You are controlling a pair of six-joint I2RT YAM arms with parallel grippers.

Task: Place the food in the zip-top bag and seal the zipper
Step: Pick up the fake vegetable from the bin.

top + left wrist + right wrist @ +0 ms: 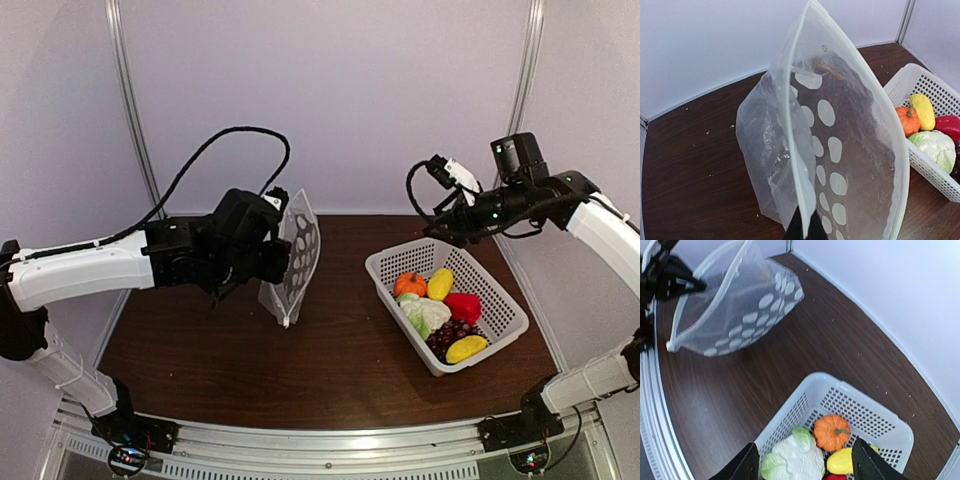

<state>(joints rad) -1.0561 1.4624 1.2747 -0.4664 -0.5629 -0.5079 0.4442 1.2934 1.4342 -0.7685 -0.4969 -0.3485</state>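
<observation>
My left gripper (pixel 272 262) is shut on one zipper strip (pixel 796 150) of the clear dotted zip-top bag (pixel 296 250), holding it up on edge over the table's left-middle. The bag (pixel 850 150) gapes open at the mouth; the other strip bows away. The zipper's small white end (pixel 286 323) hangs lowest. The food lies in the white mesh basket (pixel 490 280): orange pumpkin (pixel 409 284), cauliflower (pixel 425 315), red pepper (pixel 462 306), grapes (pixel 450 335) and two yellow pieces (pixel 440 284). My right gripper (pixel 440 225) is open and empty above the basket, over the pumpkin (pixel 832 432) and cauliflower (pixel 795 460).
The basket (pixel 785 407) stands at the right of the brown table (pixel 340 370). White walls close in the back and both sides. A metal rail (pixel 320 440) runs along the near edge. The bag (pixel 735 315) and the left gripper's fingers (pixel 690 285) show in the right wrist view.
</observation>
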